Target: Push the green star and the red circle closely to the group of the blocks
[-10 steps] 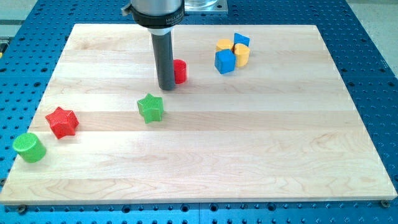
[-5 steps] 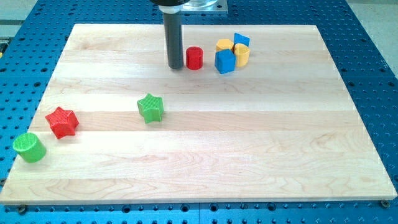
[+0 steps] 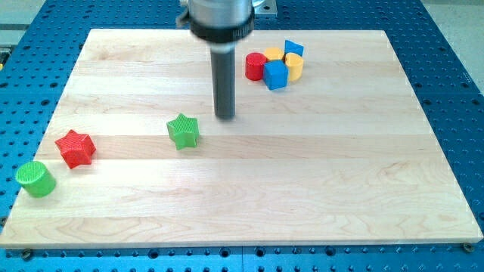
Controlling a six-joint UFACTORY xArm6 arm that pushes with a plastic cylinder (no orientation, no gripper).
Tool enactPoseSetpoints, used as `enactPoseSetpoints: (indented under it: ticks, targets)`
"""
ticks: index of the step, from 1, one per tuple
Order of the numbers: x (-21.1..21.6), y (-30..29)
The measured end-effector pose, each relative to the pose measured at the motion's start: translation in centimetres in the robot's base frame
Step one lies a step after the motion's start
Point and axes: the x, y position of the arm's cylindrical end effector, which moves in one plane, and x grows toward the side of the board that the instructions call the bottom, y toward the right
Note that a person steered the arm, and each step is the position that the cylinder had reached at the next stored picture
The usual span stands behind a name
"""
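Observation:
The red circle (image 3: 255, 66) sits at the view's top, touching the left side of a group made of a blue cube (image 3: 275, 75), a yellow block (image 3: 293, 66), another yellow block (image 3: 273, 54) and a small blue block (image 3: 294, 49). The green star (image 3: 183, 131) lies alone left of centre. My tip (image 3: 225, 116) rests on the board to the right of and slightly above the green star, a short gap away, and below-left of the red circle.
A red star (image 3: 76, 147) and a green cylinder (image 3: 35, 179) lie near the board's left edge. The wooden board (image 3: 249, 196) sits on a blue perforated table.
The red circle has been pushed right and up until it touches the block group. My tip has since moved back down toward the green star.

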Motion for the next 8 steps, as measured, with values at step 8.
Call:
enactPoseSetpoints:
  ticks: [8]
  targets:
    - [-18.4,1.0]
